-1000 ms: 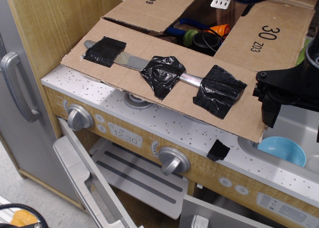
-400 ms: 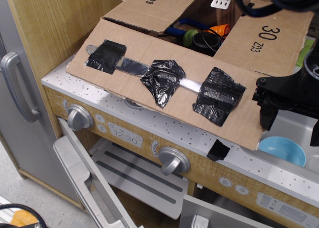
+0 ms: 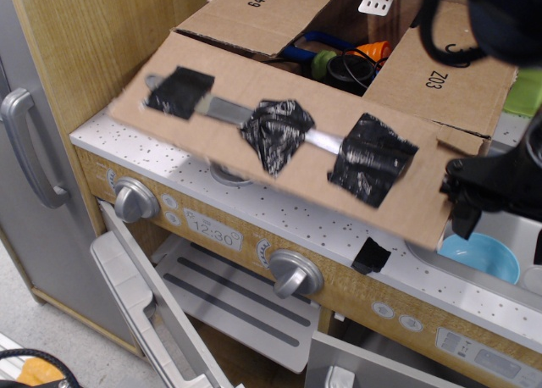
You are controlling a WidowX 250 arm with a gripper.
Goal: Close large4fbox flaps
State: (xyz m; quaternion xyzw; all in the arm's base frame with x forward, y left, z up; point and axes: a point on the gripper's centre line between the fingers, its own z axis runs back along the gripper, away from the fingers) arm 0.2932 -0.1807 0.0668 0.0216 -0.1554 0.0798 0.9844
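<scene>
Cardboard everywhere: the large brown corrugated shipping box [image 3: 373, 74] is sitting open on the white speckled toy-kitchen counter [image 3: 322, 227], toys showing inside. Its long front flap [image 3: 288, 146], the one with a metal strip under three black tape patches, is sticking out over the counter, looking blurry. The right flap printed "Z03" [image 3: 445, 79] is lying angled up. The black end effector [image 3: 487, 193] is hanging at that long flap's right end, above a light blue bowl [image 3: 478, 257]; can't tell how wide it's spread.

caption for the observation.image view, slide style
Gripper at the taped long flap of an open cardboard box on a toy kitchen counter.
</scene>
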